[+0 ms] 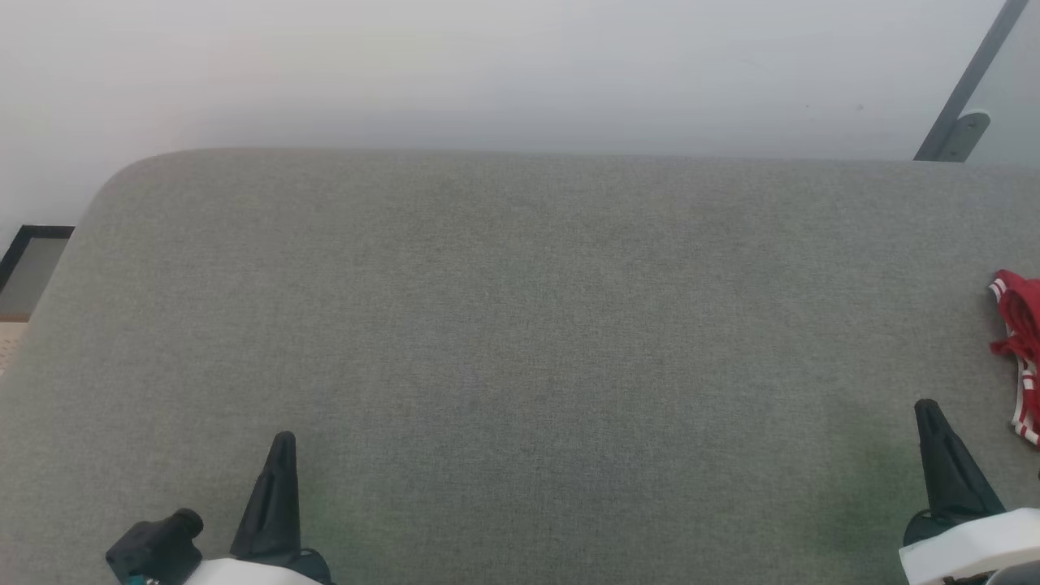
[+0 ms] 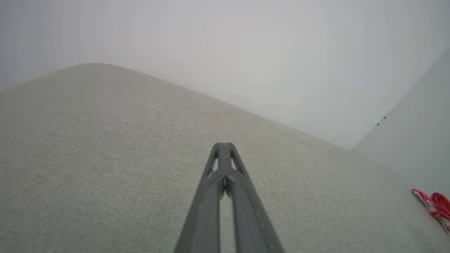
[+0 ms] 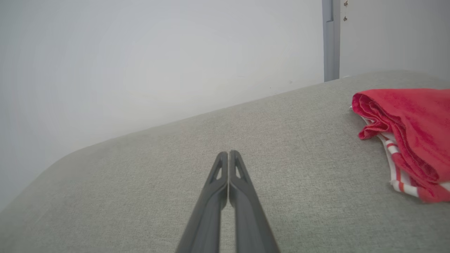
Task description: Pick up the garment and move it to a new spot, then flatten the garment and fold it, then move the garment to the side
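Pressed tight together, tip against tip, with nothing caught between: the jaws of the left gripper (image 1: 283, 443), at the near left of the grey fabric surface (image 1: 520, 325); long dark fingers pointing toward the far edge; same closed pair in the left wrist view (image 2: 224, 144), over bare grey cloth.

Likewise closed all the way and holding nothing: the jaws of the right gripper (image 1: 925, 406), at the near right; in the right wrist view (image 3: 228, 153) only a hairline seam between the two fingers.

Lying crumpled at the right edge of the surface, partly cut off in the head view: the garment (image 1: 1020, 349); red fabric bunched on top, red-and-white striped trim along its near side (image 3: 407, 140); just right of the right gripper and a little farther off, apart from it, not touching; well apart from the left gripper.

Beyond the far edge, a pale wall (image 1: 487, 65); at far right, a slanting grey post (image 1: 967, 89).
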You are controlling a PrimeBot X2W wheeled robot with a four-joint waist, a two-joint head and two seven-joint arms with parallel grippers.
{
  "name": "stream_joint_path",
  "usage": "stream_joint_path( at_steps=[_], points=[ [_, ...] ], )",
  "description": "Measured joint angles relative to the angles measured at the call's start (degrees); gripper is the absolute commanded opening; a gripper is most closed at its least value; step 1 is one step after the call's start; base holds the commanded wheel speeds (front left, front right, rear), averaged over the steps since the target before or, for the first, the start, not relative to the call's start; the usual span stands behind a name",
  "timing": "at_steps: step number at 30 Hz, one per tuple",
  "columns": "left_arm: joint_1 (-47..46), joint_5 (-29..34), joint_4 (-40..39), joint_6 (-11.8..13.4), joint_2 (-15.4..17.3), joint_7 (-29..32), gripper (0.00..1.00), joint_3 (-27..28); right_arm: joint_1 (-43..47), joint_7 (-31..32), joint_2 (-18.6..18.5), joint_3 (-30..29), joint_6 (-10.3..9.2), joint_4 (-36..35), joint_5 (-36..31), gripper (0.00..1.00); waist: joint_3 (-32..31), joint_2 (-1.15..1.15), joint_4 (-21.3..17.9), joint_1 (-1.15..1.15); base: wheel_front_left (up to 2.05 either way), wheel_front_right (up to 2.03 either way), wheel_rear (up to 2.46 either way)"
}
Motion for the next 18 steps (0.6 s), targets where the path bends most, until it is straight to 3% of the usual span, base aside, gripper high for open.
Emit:
stream_joint_path(
  at_steps=[18],
  points=[
    [-2.7, -16.9, 2.1, 0.0, 0.5, 3.8, 0.00, -0.3, -2.3, 4.1, 3.0, -0.8, 0.00, 1.0, 13.7, 0.00, -0.5, 0.00, -0.8, 0.00, 0.00, 0.00, 0.00]
  ],
)
